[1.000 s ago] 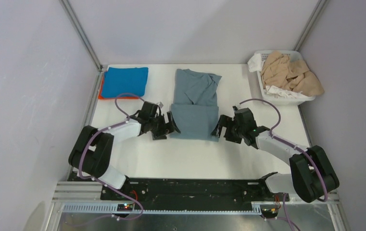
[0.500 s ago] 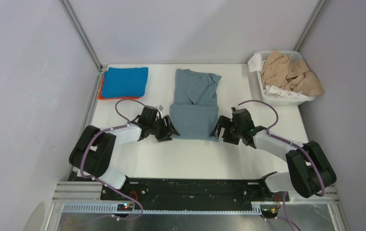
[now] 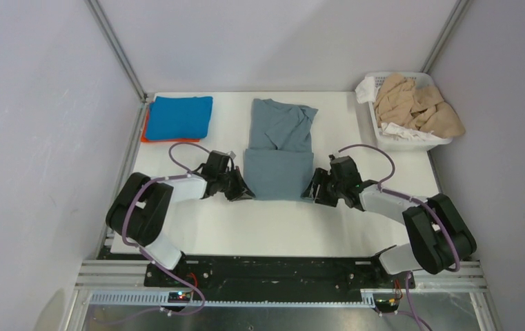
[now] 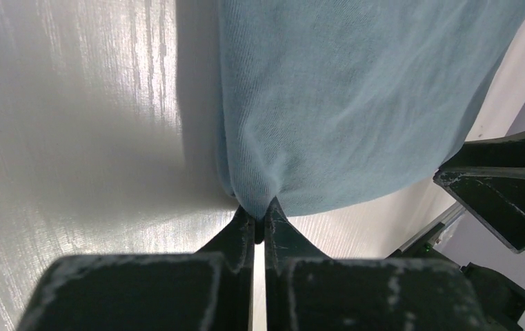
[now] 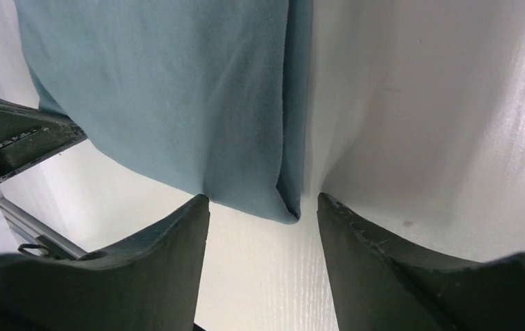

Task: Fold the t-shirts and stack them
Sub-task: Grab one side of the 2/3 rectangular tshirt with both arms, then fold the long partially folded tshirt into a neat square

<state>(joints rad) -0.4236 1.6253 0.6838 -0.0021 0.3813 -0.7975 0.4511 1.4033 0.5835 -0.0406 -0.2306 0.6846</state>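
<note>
1. Cloth: grey-blue t-shirt (image 3: pixel 278 148) lies partly folded mid-table, long axis running 12 to 6 o'clock.
2. Left gripper (image 4: pixel 259 222) is pinched tight on its 7 o'clock corner, and the cloth puckers at the tips.
3. Right gripper (image 5: pixel 263 207) is at the 5 o'clock corner. Its jaws stand apart with the corner lying between them, not pinched.
4. Blue t-shirt (image 3: pixel 179 116) lies folded on orange t-shirt (image 3: pixel 145 131) at the table's 10 o'clock.
5. Tan t-shirts (image 3: pixel 414 103) are heaped in basket (image 3: pixel 411 143) at 2 o'clock.

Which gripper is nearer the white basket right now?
Right. The right gripper straddles the near right corner of the grey-blue shirt, toward the basket; the left gripper pinches its near left corner, farther away.
</note>
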